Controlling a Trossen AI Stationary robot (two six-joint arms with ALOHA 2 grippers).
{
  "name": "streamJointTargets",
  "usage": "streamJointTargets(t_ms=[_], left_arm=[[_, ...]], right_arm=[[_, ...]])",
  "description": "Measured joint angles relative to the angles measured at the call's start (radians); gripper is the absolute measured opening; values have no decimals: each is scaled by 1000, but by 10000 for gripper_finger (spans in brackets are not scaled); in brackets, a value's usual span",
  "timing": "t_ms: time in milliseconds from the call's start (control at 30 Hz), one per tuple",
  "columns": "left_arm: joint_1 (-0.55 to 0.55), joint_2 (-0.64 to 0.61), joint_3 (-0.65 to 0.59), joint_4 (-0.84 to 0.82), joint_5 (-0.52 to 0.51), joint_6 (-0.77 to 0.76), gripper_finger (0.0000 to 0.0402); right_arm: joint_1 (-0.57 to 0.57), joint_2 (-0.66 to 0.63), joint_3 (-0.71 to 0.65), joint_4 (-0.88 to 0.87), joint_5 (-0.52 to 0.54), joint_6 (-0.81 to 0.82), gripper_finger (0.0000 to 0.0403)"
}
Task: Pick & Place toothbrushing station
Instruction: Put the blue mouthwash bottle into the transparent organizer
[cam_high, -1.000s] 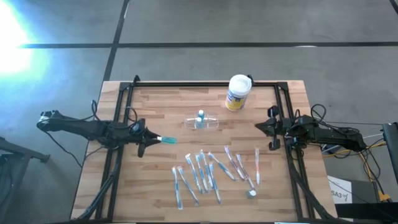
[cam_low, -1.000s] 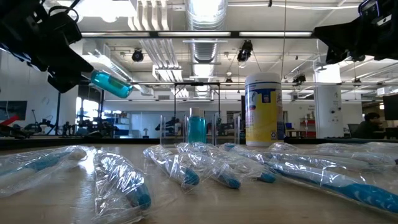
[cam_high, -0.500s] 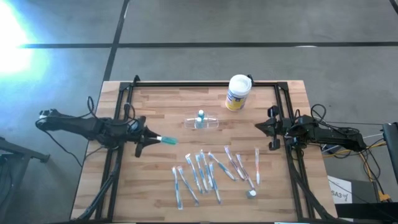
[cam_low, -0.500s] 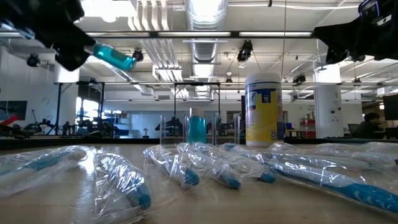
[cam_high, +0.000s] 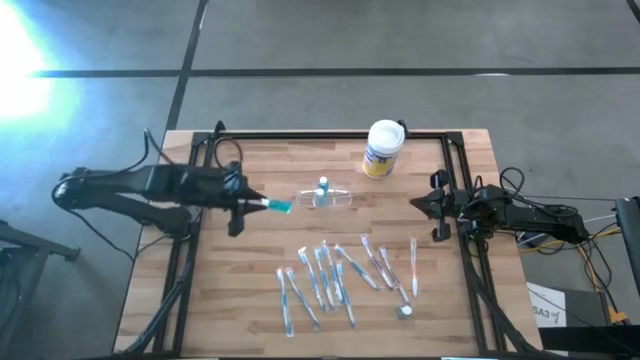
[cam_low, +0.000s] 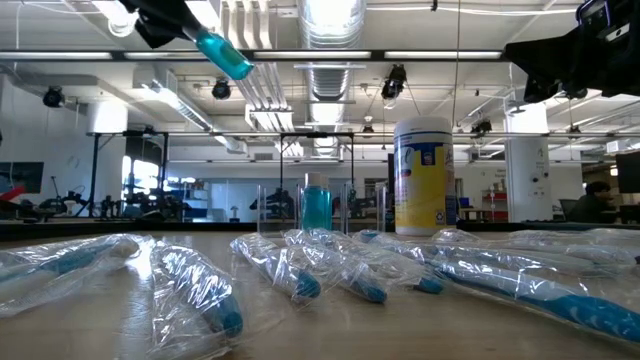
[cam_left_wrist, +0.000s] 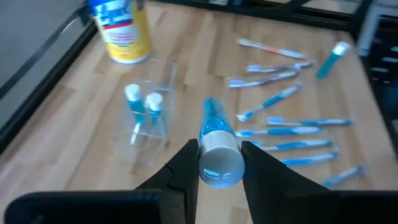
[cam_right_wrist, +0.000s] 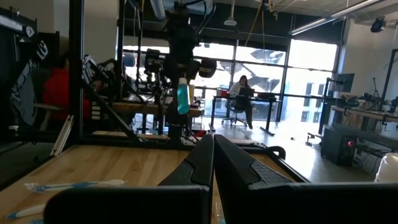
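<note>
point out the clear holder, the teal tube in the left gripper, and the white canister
clear holder (cam_high: 326, 196): high view, on its see-through body at mid-table.
teal tube (cam_low: 224, 53): low view, on the tube's teal body, held in the air.
white canister (cam_high: 382, 149): high view, on its labelled side below the lid.

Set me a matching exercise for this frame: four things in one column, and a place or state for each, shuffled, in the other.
Things:
1. left gripper
2. right gripper
3. clear holder
4. white canister

Places or states:
A. stands at the table's far edge
B. shut and empty, at the table's right side
C. mid-table, two small tubes standing in it
D. shut on a teal tube, raised above the table

Pairs: 1-D, 2-B, 3-C, 4-A
</note>
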Motion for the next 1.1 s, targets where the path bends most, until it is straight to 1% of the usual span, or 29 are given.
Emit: streamJointTargets(t_ms=[167,300,467,567,667,800,967,1100], left_arm=[[110,110,99,-31,18,34,96],[181,215,194,-80,58,126,96],[231,389,378,-172,71,189,96],[243,505,508,-231,95,241,96],[244,624,640,-301,99,329,96],[244,766,782,-381,114,437,96],[244,910,903,-450,113,489,96],[244,995,964,-500,112,547,96]], right_arm=[[0,0,0,0,0,1,8],[0,0,0,0,0,0,8],[0,0,0,0,0,-4,8],[0,0,0,0,0,-24,8],[0,0,0,0,0,-29,8],[0,0,0,-1,0,-34,8],[0,0,0,-24,0,-50,8],[0,0,0,-24,0,-56,8]])
